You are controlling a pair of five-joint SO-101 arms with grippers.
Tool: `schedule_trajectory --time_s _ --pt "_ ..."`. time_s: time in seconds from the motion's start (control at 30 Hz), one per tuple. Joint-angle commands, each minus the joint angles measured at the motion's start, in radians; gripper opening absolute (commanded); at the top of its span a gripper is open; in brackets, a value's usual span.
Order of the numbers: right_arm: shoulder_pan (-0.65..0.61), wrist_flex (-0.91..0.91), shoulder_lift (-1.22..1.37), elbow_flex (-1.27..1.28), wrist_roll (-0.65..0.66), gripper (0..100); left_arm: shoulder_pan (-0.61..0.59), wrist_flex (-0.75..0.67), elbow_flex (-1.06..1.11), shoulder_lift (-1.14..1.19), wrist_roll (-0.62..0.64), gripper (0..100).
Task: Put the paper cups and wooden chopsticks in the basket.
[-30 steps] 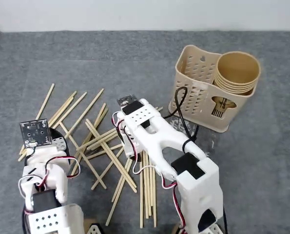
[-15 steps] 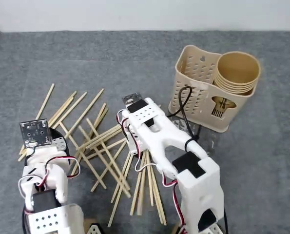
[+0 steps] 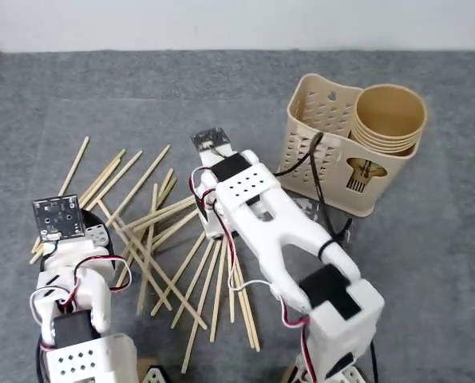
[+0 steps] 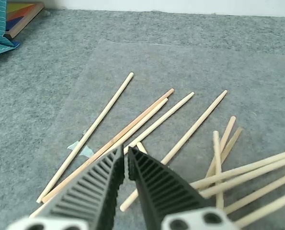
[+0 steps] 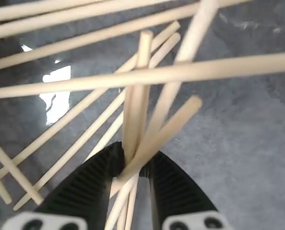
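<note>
Many wooden chopsticks (image 3: 153, 227) lie crisscrossed on the grey mat between the two arms. The beige perforated basket (image 3: 321, 132) stands at the back right, with a stack of paper cups (image 3: 390, 116) in its right compartment. My right arm (image 3: 245, 195) stretches over the pile. Its gripper (image 5: 131, 155) is shut on a few chopsticks (image 5: 136, 115), which fan out toward the front (image 3: 221, 275). My left arm (image 3: 61, 219) stands at the front left. Its gripper (image 4: 126, 154) is shut with nothing in it, above loose chopsticks (image 4: 147, 120) on the left side.
A clear plastic sheet (image 3: 321, 211) lies on the carpet in front of the basket. Cables loop from the right arm toward the basket's near wall. A coloured flat object (image 4: 5, 19) lies far off beyond the mat. Open carpet runs along the back and right.
The right arm has swung away from the front edge and slightly left. The chopsticks under it shifted from a parallel bundle into a fan. The left arm stayed put.
</note>
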Motion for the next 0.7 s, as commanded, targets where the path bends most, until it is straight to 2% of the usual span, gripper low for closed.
schedule_trajectory --time_s 0.0,0.27,0.67 --pt "0.021 0.016 -0.124 -0.011 0.021 0.8 0.003 -0.021 -0.007 -0.012 0.0 2" --pt "0.071 -0.012 -0.237 -0.081 0.063 0.8 0.003 -0.021 -0.007 -0.012 0.0 2" --pt "0.131 -0.17 -0.237 -0.264 0.064 0.8 0.003 -0.021 -0.007 -0.012 0.0 2"
